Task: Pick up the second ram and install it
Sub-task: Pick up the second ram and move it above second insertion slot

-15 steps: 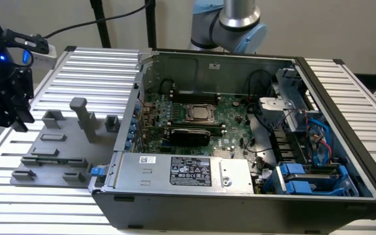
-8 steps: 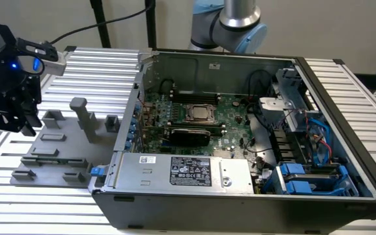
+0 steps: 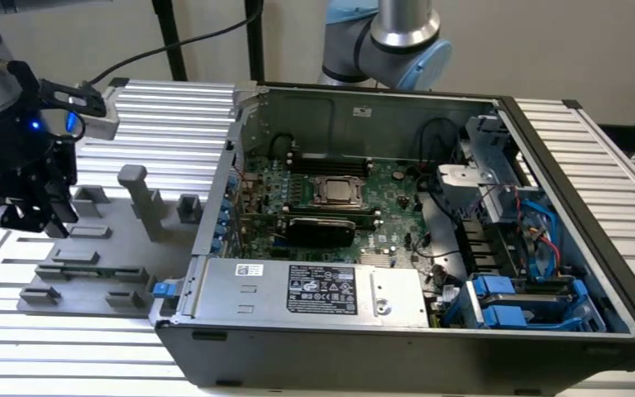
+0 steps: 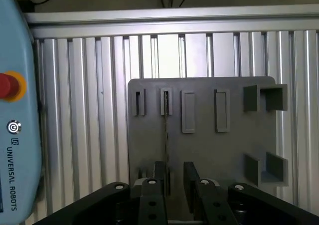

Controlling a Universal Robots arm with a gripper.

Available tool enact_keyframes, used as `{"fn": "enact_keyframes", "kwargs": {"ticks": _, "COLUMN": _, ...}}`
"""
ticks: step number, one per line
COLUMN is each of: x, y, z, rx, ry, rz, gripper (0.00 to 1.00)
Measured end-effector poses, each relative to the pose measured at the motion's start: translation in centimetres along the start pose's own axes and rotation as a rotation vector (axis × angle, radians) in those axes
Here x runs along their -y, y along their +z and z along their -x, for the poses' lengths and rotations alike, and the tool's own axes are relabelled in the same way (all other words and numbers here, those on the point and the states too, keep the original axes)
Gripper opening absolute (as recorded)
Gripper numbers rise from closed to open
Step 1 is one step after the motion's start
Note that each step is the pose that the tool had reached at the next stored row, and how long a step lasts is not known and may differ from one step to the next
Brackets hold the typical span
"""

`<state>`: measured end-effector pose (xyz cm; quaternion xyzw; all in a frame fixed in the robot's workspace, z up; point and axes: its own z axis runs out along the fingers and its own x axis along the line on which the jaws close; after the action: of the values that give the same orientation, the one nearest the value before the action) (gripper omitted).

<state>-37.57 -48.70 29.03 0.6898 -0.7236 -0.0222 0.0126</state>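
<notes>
The second ram (image 4: 165, 127) stands on edge in a slot of the grey holder plate (image 4: 204, 150), seen from above as a thin dark-green line. My gripper (image 4: 175, 177) hangs over the plate, open. The ram's near end runs in between the two fingers (image 4: 191, 174), close to one of them, and I cannot tell whether it touches. In the exterior view my gripper (image 3: 26, 217) hovers above the holder plate (image 3: 86, 269) at that view's left, beside the open computer case (image 3: 406, 240) with its green motherboard (image 3: 329, 198).
A teach pendant (image 4: 15, 110) with a red stop button lies on the ribbed aluminium table (image 4: 84, 110) beside the plate. Grey holder blocks (image 3: 136, 194) stick up from the plate. A second arm (image 3: 395, 37) stands behind the case.
</notes>
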Motion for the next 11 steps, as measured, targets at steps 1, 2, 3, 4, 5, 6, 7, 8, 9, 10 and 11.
{"fn": "enact_keyframes", "kwargs": {"ticks": 1, "x": 0.01, "y": 0.18, "z": 0.0, "rx": -0.0001, "ry": -0.002, "rz": -0.0001, "gripper": 0.3}}
{"fn": "enact_keyframes", "kwargs": {"ticks": 2, "x": 0.02, "y": 0.36, "z": 0.0, "rx": -0.0002, "ry": -0.004, "rz": 0.0, "gripper": 0.3}}
{"fn": "enact_keyframes", "kwargs": {"ticks": 3, "x": 0.03, "y": 0.55, "z": 0.0, "rx": -0.0003, "ry": -0.006, "rz": 0.0, "gripper": 0.3}}
{"fn": "enact_keyframes", "kwargs": {"ticks": 4, "x": 0.04, "y": 0.73, "z": 0.0, "rx": -0.0004, "ry": -0.007, "rz": 0.0001, "gripper": 0.3}}
{"fn": "enact_keyframes", "kwargs": {"ticks": 5, "x": 0.05, "y": 0.91, "z": 0.0, "rx": -0.0004, "ry": -0.007, "rz": 0.0, "gripper": 0.3}}
{"fn": "enact_keyframes", "kwargs": {"ticks": 6, "x": 0.06, "y": 1.09, "z": 0.0, "rx": -0.0005, "ry": -0.007, "rz": 0.0001, "gripper": 0.3}}
{"fn": "enact_keyframes", "kwargs": {"ticks": 7, "x": 0.07, "y": 1.28, "z": 0.0, "rx": -0.0004, "ry": -0.008, "rz": -0.0001, "gripper": 0.3}}
{"fn": "enact_keyframes", "kwargs": {"ticks": 8, "x": 0.08, "y": 1.45, "z": 0.0, "rx": -0.0004, "ry": -0.008, "rz": 0.0, "gripper": 0.3}}
{"fn": "enact_keyframes", "kwargs": {"ticks": 9, "x": 0.08, "y": 1.64, "z": 0.0, "rx": -0.0004, "ry": -0.008, "rz": -0.0001, "gripper": 0.3}}
{"fn": "enact_keyframes", "kwargs": {"ticks": 10, "x": 0.09, "y": 1.82, "z": 0.0, "rx": -0.0005, "ry": -0.008, "rz": 0.0, "gripper": 0.3}}
{"fn": "enact_keyframes", "kwargs": {"ticks": 11, "x": 0.11, "y": 1.99, "z": 0.0, "rx": -0.0005, "ry": -0.008, "rz": 0.0, "gripper": 0.3}}
